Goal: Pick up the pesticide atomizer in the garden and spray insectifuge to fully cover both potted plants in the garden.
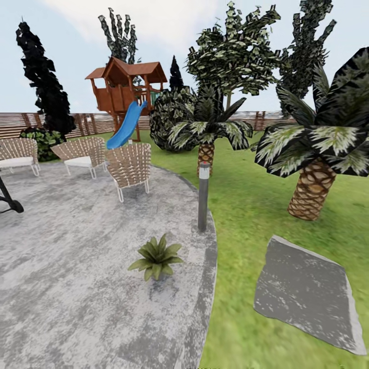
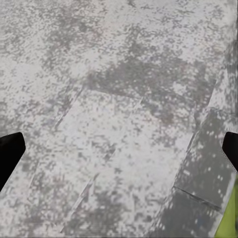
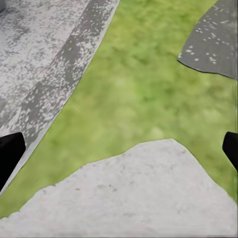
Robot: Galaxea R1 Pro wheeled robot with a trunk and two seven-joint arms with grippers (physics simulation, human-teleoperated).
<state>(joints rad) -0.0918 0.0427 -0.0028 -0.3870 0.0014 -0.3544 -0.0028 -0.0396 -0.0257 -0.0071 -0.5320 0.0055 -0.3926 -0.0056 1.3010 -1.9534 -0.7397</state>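
One potted plant, a low rosette of pointed green leaves, stands on the round grey gravel patio of the garden, near its right rim. The pesticide atomizer is out of view. In the left wrist view my left gripper is open over the grey patio surface, its dark fingertips wide apart with nothing between them. In the right wrist view my right gripper is open above lawn and a pale stepping stone, holding nothing.
A grey post lamp stands at the patio rim behind the plant. Wicker chairs sit further back. Two palms rise from the lawn. A grey stepping stone lies right. A wooden play tower with a blue slide backs onto the fence.
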